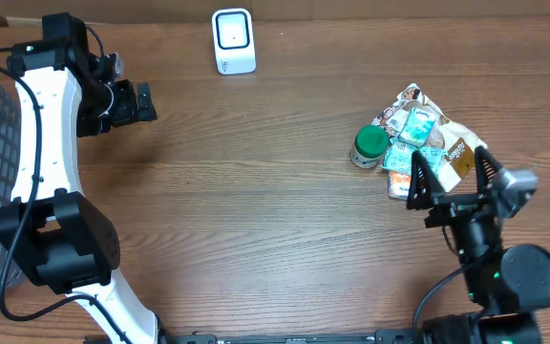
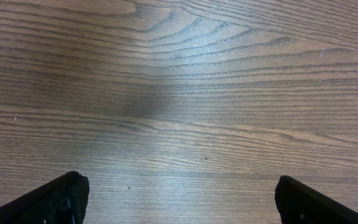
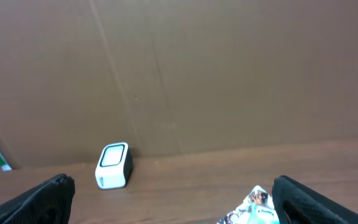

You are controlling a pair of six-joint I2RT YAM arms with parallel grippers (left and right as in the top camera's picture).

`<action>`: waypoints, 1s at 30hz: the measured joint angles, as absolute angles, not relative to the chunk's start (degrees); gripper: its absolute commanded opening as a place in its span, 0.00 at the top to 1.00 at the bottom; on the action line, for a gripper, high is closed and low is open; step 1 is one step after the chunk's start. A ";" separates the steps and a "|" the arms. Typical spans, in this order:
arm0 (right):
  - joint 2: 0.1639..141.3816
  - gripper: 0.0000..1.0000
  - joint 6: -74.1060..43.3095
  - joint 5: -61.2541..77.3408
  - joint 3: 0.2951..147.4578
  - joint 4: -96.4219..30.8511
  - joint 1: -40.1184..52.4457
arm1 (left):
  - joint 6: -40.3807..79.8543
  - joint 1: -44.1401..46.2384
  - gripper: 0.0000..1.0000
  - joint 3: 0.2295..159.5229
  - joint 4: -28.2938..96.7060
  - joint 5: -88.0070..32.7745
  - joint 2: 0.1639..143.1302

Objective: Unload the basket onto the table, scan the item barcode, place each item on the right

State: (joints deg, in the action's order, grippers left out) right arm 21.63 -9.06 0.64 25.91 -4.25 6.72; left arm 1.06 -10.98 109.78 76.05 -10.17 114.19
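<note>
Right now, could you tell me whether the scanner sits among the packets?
No, the white scanner stands alone near the far edge, well apart from the packets.

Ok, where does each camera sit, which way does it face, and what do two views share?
Overhead: above the table, looking straight down on scanner, packet pile; both arms, left gripper, right gripper show.
Left wrist: on the left arm, facing down at the bare table; own fingertips at bottom corners.
Right wrist: on the right arm, facing level toward the back wall; own fingertips.
Shared: overhead and right wrist both see scanner and packet pile.
</note>
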 measured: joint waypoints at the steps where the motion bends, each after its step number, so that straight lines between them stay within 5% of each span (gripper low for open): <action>1: 20.14 0.00 -9.02 0.64 22.87 -2.04 6.74 | 1.06 -10.98 0.00 109.78 76.05 -10.17 114.19; 15: 3.49 0.00 -8.97 0.60 1.76 4.14 6.74 | 1.06 -10.98 0.00 109.78 76.05 -10.20 114.19; 30: 0.73 0.00 -9.02 0.64 1.06 -5.08 6.74 | 1.06 -10.98 0.00 109.78 76.05 -10.20 114.19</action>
State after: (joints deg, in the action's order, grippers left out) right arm 0.73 -9.02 0.64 1.06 -5.08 6.74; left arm 1.06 -10.98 109.78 76.05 -10.20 114.19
